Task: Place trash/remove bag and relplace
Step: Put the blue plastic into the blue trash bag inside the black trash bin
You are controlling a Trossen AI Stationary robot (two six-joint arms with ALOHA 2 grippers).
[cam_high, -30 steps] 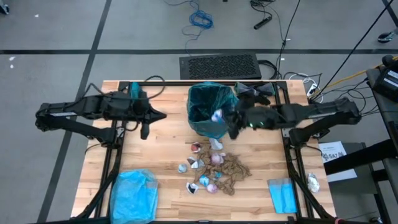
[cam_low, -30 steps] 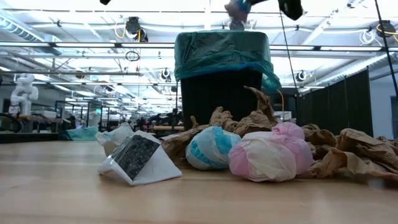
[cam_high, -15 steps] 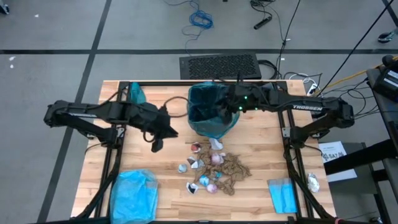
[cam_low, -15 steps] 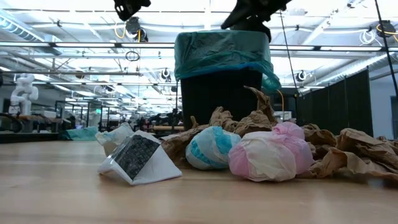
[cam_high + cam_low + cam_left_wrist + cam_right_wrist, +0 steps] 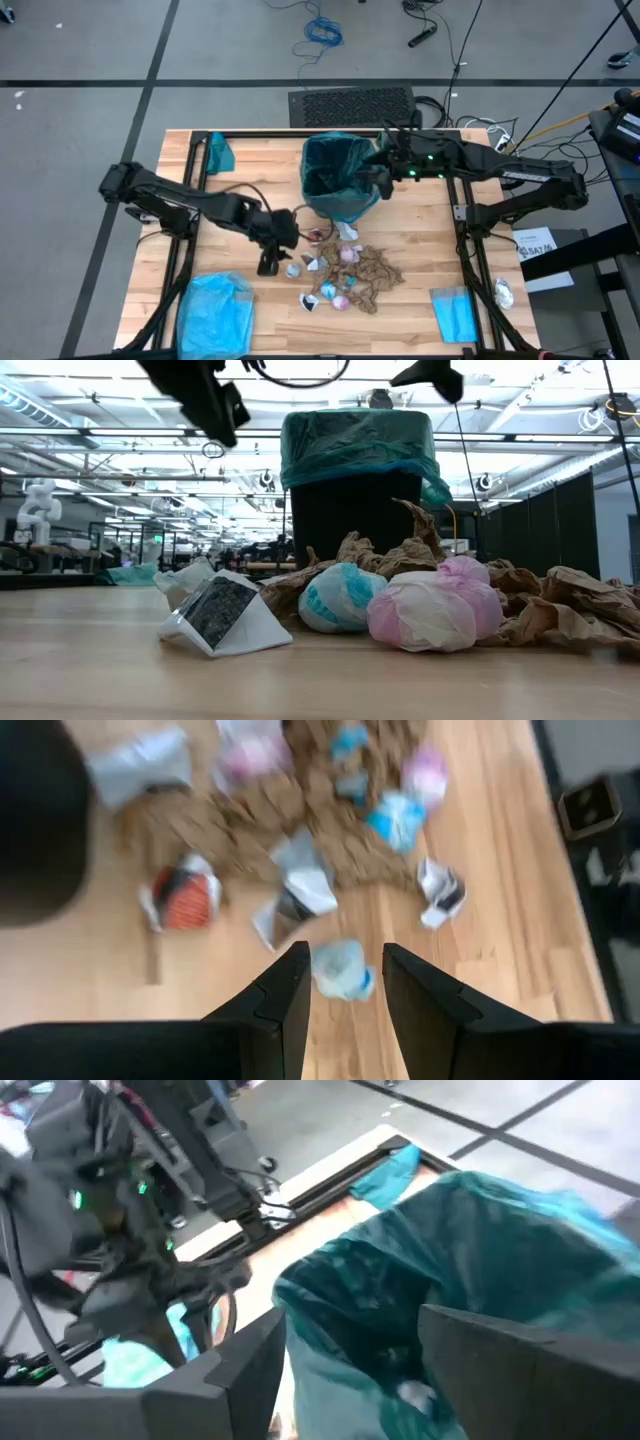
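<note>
The left pincer (image 5: 270, 262) hangs well above the surface with its jaws apart and empty, a pale blue wad (image 5: 341, 969) directly below the gap and the rest of the trash (image 5: 345, 272) spread just beyond; I would lower it straight over that one scrap and close only once both tips straddle it, so no netting paper comes along. To its right, the right pincer (image 5: 381, 183) hovers parted and empty over the rim of the bag (image 5: 335, 165) lining the bin (image 5: 350, 510).
</note>
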